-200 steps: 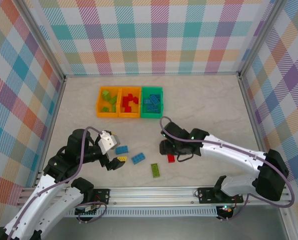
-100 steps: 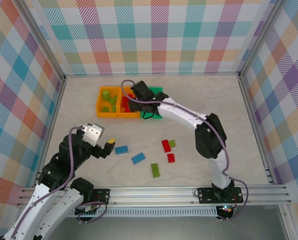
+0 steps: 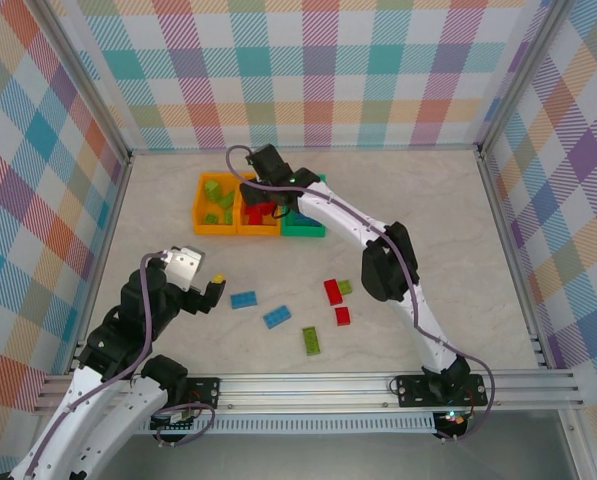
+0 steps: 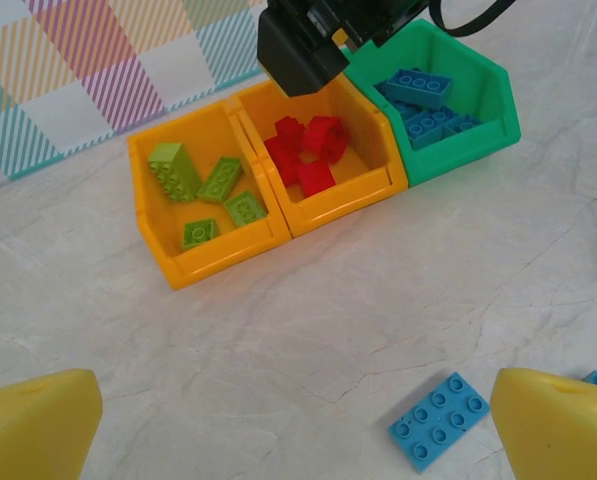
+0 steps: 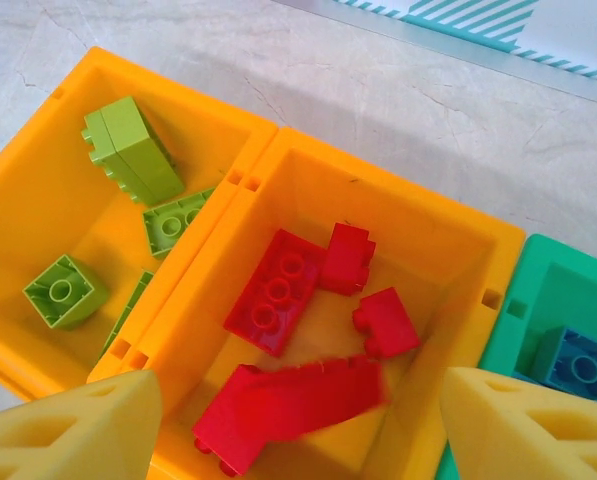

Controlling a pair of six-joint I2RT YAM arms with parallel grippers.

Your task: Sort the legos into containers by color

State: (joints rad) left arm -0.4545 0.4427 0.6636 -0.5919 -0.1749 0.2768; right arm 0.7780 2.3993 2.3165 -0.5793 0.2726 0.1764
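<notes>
Three joined bins stand at the back: a left orange bin [image 3: 197, 205] with lime green legos, a middle orange bin [image 3: 258, 231] with red ones, and a green bin [image 3: 303, 232] with blue ones. My right gripper [image 3: 268, 185] hangs open over the middle bin [image 5: 418, 230]. Below its yellow fingers [image 5: 73, 430], a motion-blurred red brick [image 5: 308, 395] lies among other red bricks. My left gripper [image 3: 210, 290] is open above bare table, left of a blue brick [image 4: 440, 420]. Loose on the table are blue bricks [image 3: 243, 299] [image 3: 276, 317], red bricks [image 3: 333, 291] [image 3: 343, 316] and green bricks [image 3: 311, 340] [image 3: 345, 287].
Plaid walls close in the table on the left, back and right. The right arm [image 3: 378, 250] stretches diagonally across the table's middle toward the bins. An aluminium rail [image 3: 308, 385] runs along the near edge.
The right arm swung from the table's middle up to the bins and now hangs over the red bin with a blurred red brick beneath it. The left gripper drew back leftward, off the blue brick.
</notes>
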